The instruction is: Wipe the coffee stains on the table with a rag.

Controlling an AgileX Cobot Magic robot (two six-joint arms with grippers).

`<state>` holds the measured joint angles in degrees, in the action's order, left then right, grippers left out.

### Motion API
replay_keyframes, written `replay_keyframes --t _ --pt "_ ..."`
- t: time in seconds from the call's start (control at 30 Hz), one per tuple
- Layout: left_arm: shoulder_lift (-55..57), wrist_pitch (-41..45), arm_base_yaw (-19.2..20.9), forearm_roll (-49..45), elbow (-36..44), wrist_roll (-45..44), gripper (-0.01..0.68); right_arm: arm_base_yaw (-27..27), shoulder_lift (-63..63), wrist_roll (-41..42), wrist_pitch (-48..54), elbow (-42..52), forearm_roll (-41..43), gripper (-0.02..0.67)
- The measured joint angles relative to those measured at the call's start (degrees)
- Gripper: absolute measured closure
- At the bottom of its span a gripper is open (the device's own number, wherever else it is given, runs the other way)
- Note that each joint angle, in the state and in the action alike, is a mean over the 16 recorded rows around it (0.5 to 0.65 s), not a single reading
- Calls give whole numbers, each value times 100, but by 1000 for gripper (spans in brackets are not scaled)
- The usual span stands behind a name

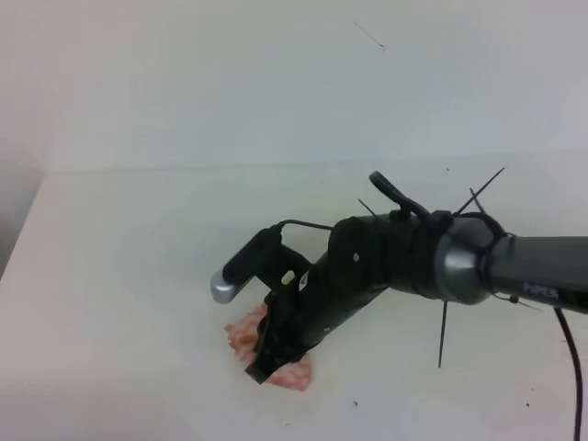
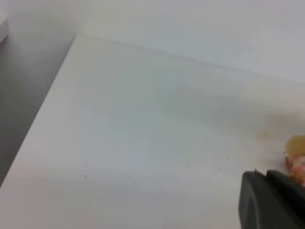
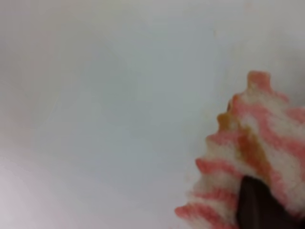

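Exterior high view is filled mostly by the wide, plain white, smooth table (image 1: 119, 276), bordered at the back by a pale wall (image 1: 230, 73). Across the right half, the dark right arm (image 1: 459, 262) is seen reaching toward the middle, its black right gripper (image 1: 266, 363) angled down onto the small bunched rag with pinkish-red and white stripes (image 1: 241, 335), which lies on the table toward the front edge, left of centre. The gripper's jaws are closed on the rag, and the cloth is pressed against the surface beneath them. In the right wrist view the rag (image 3: 248, 157) is shown at the lower right with a brown smear soaked into its folds, a dark fingertip (image 3: 255, 205) clamped over it. In the left wrist view a faint light-brown coffee stain (image 2: 296, 143) is visible on the table (image 2: 143, 133) at the far right edge, just beside the rag (image 2: 298, 167). The left gripper is only partly seen, at the lower right of that view, so its state cannot be told.
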<state>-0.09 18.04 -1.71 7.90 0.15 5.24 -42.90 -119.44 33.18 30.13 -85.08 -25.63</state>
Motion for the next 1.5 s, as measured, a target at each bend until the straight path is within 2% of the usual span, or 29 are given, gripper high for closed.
replay_keyframes --t 0.3,0.6,1.1,1.3,1.5 --pt "0 0 0 0 0 0 675 211 -703 -97 302 -707 242 648" --pt "9 6 0 0 -15 0 675 753 -1012 -425 501 -1123 614 648" --pt "-18 6 0 0 -15 0 675 1914 -1039 -740 879 -1143 886 648" --pt "-37 6 0 0 -15 0 675 2172 -856 -942 1009 -1047 974 648" --pt "-55 6 0 0 -15 0 675 2293 -264 -1092 662 -564 1032 648"
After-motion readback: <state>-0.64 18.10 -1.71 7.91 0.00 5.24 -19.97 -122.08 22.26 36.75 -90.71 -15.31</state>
